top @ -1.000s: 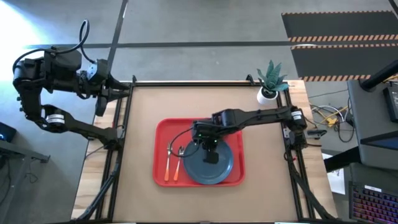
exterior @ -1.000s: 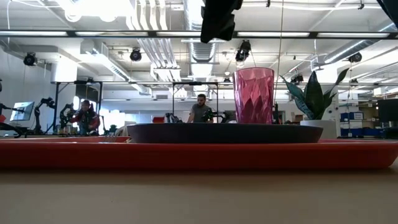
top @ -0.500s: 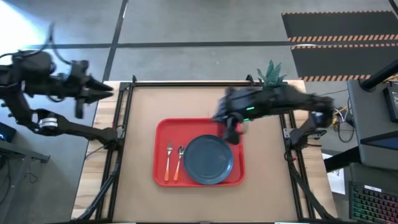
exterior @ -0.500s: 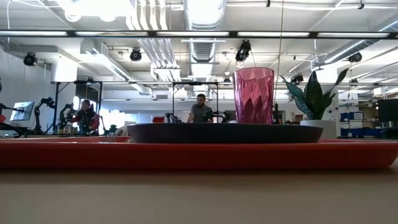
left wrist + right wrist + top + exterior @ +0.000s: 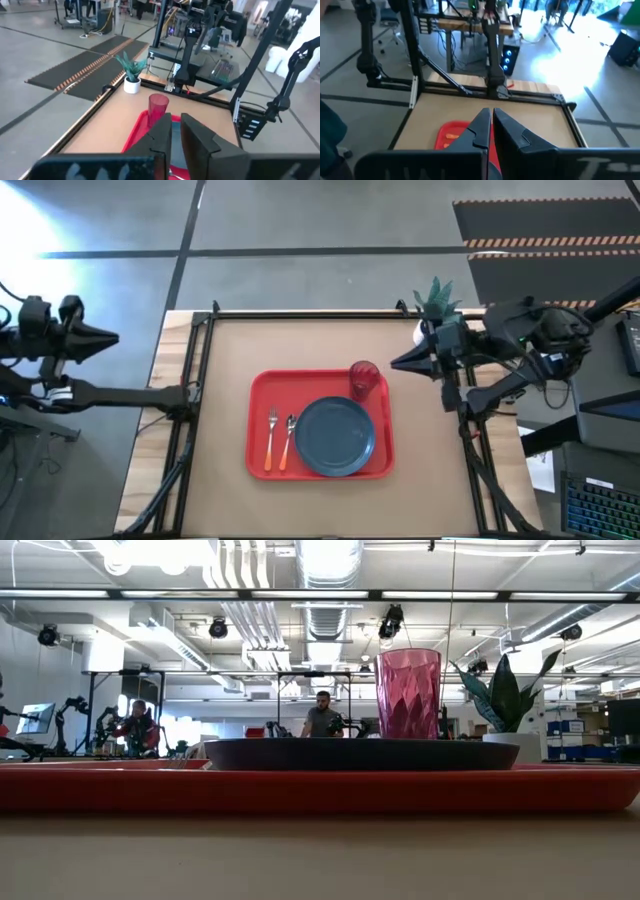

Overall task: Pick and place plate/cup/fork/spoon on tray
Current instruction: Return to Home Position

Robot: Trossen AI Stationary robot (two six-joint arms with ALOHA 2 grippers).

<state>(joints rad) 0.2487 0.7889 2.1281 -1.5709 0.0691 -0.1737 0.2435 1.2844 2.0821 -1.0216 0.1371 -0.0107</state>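
The red tray lies in the middle of the table. On it rest the dark blue-grey plate, the fork and the spoon side by side left of the plate, and the dark red cup, upright at the tray's far right corner. The low view shows the cup behind the plate. My left gripper is shut, off the table's left side. My right gripper is shut above the table's right edge, pointing left, apart from the cup.
A white pot with a green plant stands at the table's far right corner, just behind my right arm. Bare tabletop surrounds the tray. Black frame bars run along the table's edges. People show far off in the room.
My right gripper has risen from above the plate and drawn back toward the table's right edge, tipping from pointing down to nearly level. My left gripper has drawn back leftward, away from the table, and its fingers have come together. The cup stays upright on the tray.
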